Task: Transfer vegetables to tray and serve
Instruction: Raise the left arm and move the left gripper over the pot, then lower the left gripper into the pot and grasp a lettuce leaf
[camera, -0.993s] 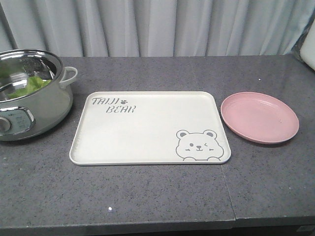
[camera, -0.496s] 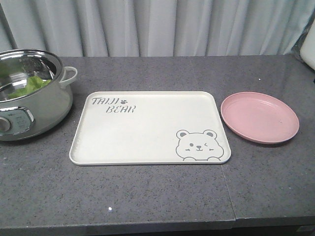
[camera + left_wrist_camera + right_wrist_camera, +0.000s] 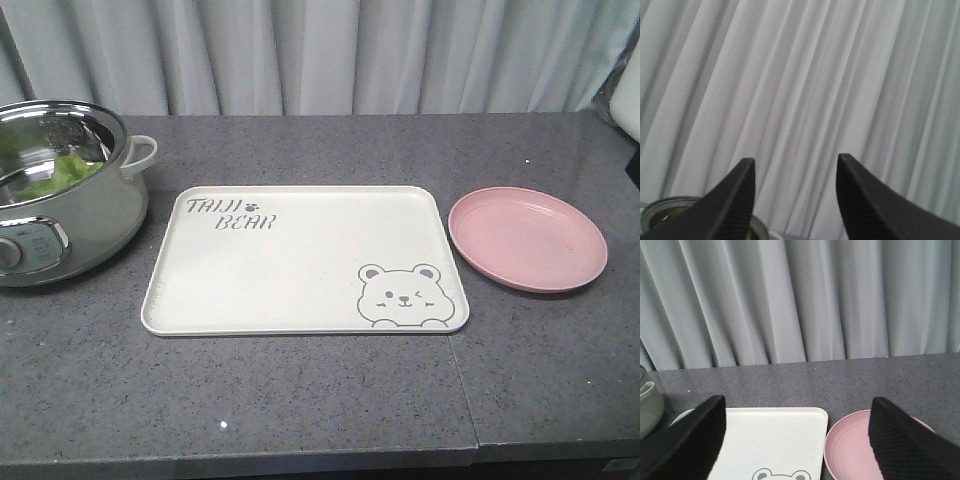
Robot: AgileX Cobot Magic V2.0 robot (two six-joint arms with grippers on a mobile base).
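— While both claws hang wide apart with nothing held, where are the crinkly light-green lettuce leaves (image 3: 62, 172)?
— Inside the round steel electric pot (image 3: 75, 215), far left on the dark grey stone counter (image 3: 300, 400). Left gripper (image 3: 795, 159) faces the pale grey curtain (image 3: 800, 75); pot rim sits low, under its left finger (image 3: 735, 200), apart.
— Right gripper (image 3: 797, 401)?
— Right of the large cream rectangular plastic bear tray (image 3: 775, 435), round pink plate (image 3: 855, 450) just beside. Leaves well apart, leftward.

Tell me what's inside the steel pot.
Light-green lettuce leaves lie inside the pot. Its near wall and the picture's edge hide the bottom, so anything else there is unseen.
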